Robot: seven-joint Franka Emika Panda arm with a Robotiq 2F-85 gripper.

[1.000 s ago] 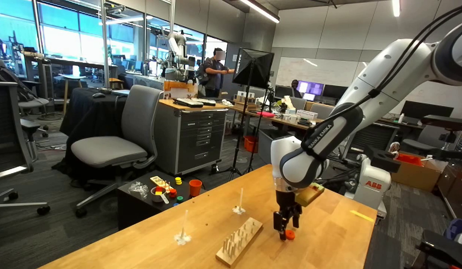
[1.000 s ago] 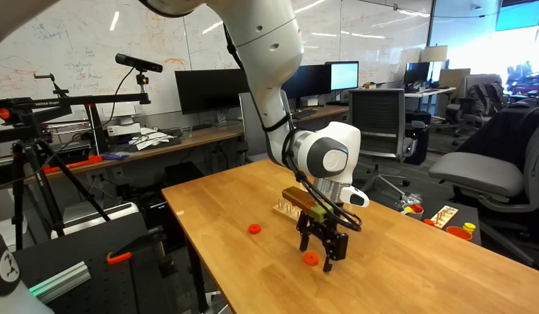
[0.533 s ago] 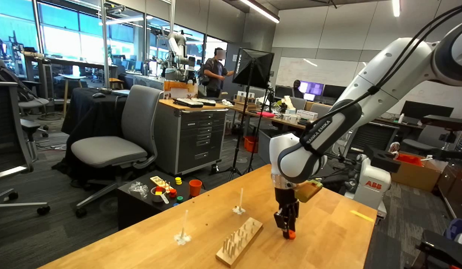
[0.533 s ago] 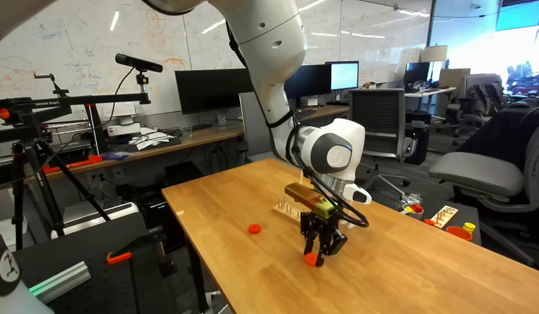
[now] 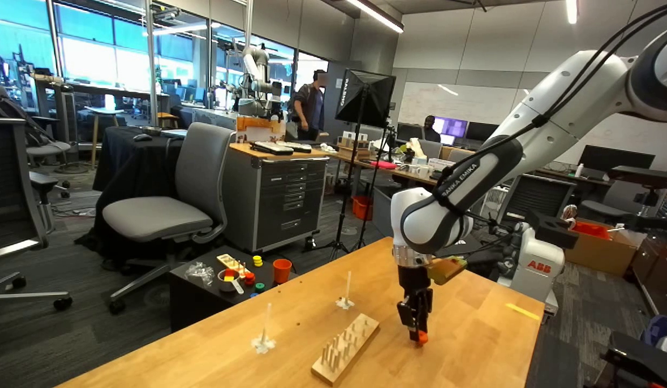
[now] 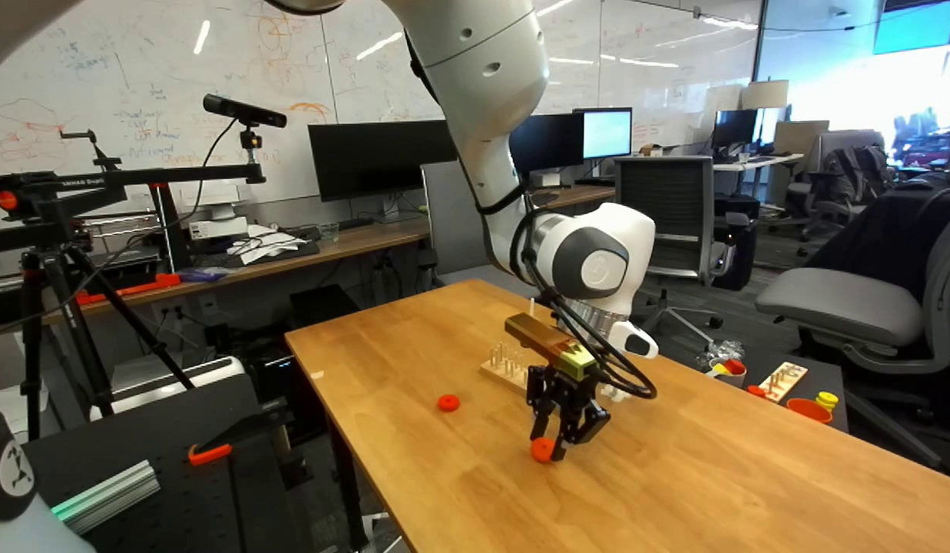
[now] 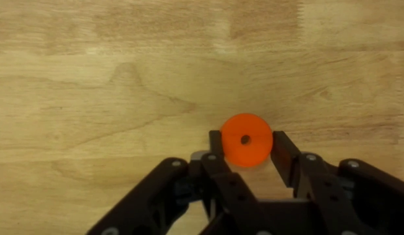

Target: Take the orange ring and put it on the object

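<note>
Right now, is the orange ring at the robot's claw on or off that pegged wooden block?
Off. The gripper pinches the orange ring; in an exterior view, the pegged wooden block lies apart from both.

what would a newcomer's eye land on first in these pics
Probably the big white robot arm, slanting down from the upper right in an exterior view. Next, the vivid orange ring, gripped in the black pincer just below and right of the wrist view's centre. Then perhaps the light-wood block studded with upright pegs, lying on the table near the pincer.
</note>
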